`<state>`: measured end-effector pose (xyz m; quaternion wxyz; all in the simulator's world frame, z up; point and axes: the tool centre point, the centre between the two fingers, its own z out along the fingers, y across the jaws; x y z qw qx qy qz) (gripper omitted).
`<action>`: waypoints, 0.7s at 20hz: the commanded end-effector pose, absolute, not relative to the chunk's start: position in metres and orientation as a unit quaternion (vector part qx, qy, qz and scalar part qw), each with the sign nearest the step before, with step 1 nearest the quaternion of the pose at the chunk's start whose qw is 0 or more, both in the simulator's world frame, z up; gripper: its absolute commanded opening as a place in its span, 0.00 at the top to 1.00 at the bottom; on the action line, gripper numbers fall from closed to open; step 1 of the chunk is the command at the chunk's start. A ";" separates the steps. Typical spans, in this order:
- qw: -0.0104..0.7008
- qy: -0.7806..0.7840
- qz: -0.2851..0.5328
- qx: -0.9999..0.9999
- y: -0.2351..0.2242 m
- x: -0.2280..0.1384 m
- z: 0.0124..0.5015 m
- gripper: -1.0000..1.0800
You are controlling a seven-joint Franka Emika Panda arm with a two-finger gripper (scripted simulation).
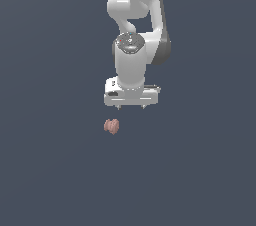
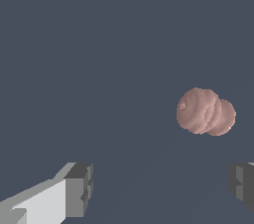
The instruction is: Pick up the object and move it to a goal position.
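**Kid:** What are you doing right now?

**Me:** I am at the first step, getting ready to pick up the object (image 1: 111,127). It is a small pinkish-brown lump with two round bumps. It sits on the dark counter (image 1: 50,170), below the tool (image 1: 131,107) and a bit toward the exterior view's left.

**Kid:** Is the tool holding it?

**Me:** No. The tool holds nothing. In the wrist view its two fingers (image 2: 79,188) are spread wide apart, with bare counter between them. The lump (image 2: 205,112) is off to one side, closer to one finger than the other. It does not touch either one.

**Kid:** So what comes next?

**Me:** I think I must slide the tool over until the lump is right in the middle of the gap. Then I go down and squeeze softly. The lump is much thinner than the gap, so it should fit. It is round, though, so it might roll if I bump it.

**Kid:** Is anything hard to see?

**Me:** Yes. One finger is cut off at the edge of the wrist view. I see no mark for the goal spot. And I cannot tell how high the tool hangs over the counter.
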<state>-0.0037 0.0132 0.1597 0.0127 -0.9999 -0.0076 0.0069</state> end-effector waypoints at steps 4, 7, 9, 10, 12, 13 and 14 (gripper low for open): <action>0.015 -0.007 0.000 -1.000 0.013 0.000 0.164 0.04; 0.019 -0.007 -0.017 -1.000 0.013 0.009 0.177 0.04; 0.021 -0.008 -0.024 -0.999 0.014 0.013 0.183 0.04; 0.021 -0.009 -0.025 -0.999 0.014 0.014 0.185 0.04; 0.021 -0.009 -0.024 -0.999 0.014 0.013 0.184 0.04; 0.021 -0.007 -0.023 -0.999 0.014 0.013 0.183 0.04; 0.021 -0.004 -0.023 -1.000 0.012 0.013 0.181 0.04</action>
